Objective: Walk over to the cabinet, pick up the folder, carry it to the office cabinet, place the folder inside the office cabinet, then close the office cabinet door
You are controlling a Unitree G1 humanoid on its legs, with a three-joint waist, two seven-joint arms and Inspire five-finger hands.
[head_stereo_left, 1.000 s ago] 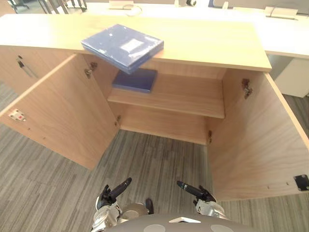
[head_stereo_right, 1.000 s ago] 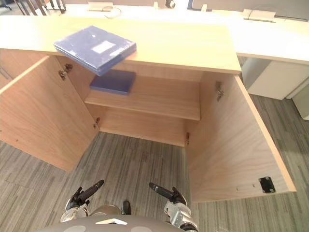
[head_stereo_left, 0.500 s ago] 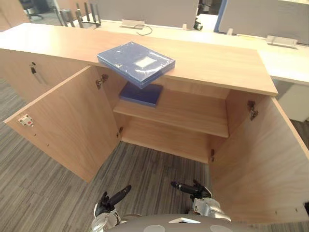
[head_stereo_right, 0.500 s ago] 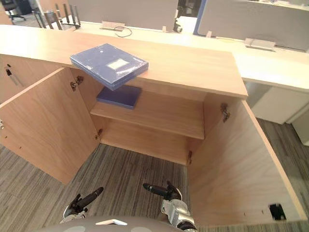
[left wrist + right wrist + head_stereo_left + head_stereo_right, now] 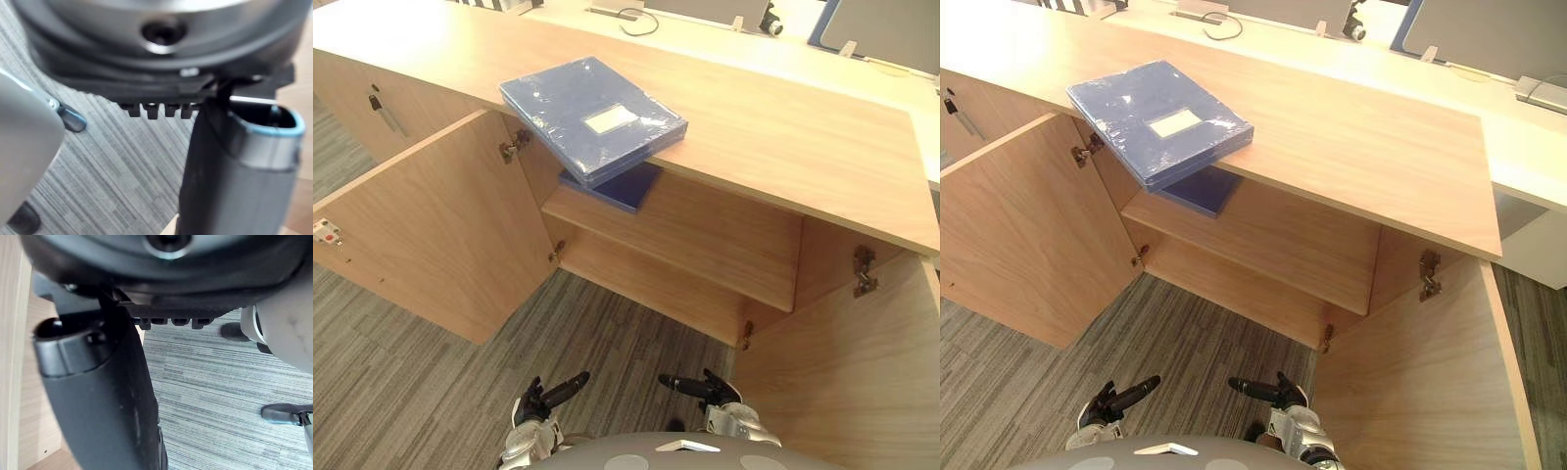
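A blue folder [image 5: 592,117] with a white label lies on the wooden cabinet top [image 5: 783,137], one corner overhanging the front edge. Below it a second blue folder [image 5: 622,186] rests on the inner shelf [image 5: 695,240] of the open cabinet. My left hand [image 5: 543,397] and right hand [image 5: 710,390] hang low over the carpet, well short of the cabinet, both relaxed and holding nothing. The left wrist view shows the left hand's thumb [image 5: 234,161] over carpet, and the right wrist view shows the right hand's thumb [image 5: 98,396] beside a wooden panel.
Both cabinet doors stand wide open: the left door [image 5: 431,225] swings out to the left, and the right door [image 5: 852,392] reaches forward close to my right hand. Grey striped carpet [image 5: 636,333] lies between them. A closed cabinet with a handle [image 5: 384,110] adjoins on the left.
The whole picture has shifted: the camera has moved closer to the cabinet and looks down on it more steeply. Both hands stay low and empty. The folders have not moved.
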